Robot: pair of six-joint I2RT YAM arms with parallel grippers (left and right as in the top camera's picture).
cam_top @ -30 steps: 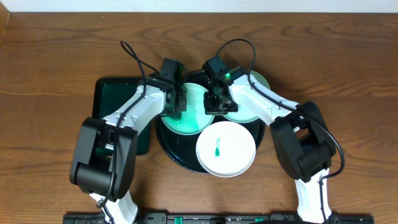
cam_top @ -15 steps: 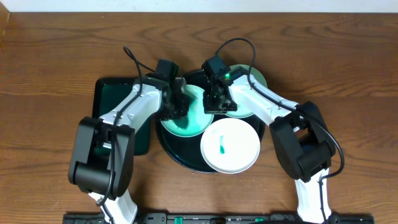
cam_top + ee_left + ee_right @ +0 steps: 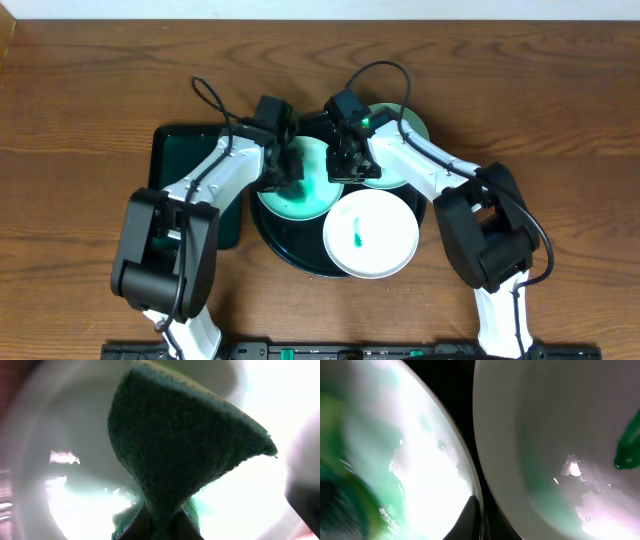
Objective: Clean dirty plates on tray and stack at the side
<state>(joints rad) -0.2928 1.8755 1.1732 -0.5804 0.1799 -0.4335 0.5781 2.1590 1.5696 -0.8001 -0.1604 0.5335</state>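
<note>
Left gripper [image 3: 283,172] pinching dark green sponge [image 3: 175,450], low over green-smeared plate [image 3: 300,205] on left of round black tray [image 3: 272,238]. Right gripper [image 3: 343,165] at same plate's right rim; gripper is closed. White plate [image 3: 385,250] with green streak at tray front, third plate [image 3: 412,135] behind. Green rectangular tray [image 3: 180,150] on worktop [image 3: 560,120], left

The table [image 3: 80,80] is brown wood with the grain running left to right, and most of its top lies bare. A round black tray [image 3: 272,243] rests on it near the middle. Just to that tray's left lies a dark green rectangular tray [image 3: 180,150] with rounded corners, its long side running front to back. An arm covers the gap between them, so whether the two trays touch cannot be told. A black rail [image 3: 300,352] runs along the table's near edge.
</note>
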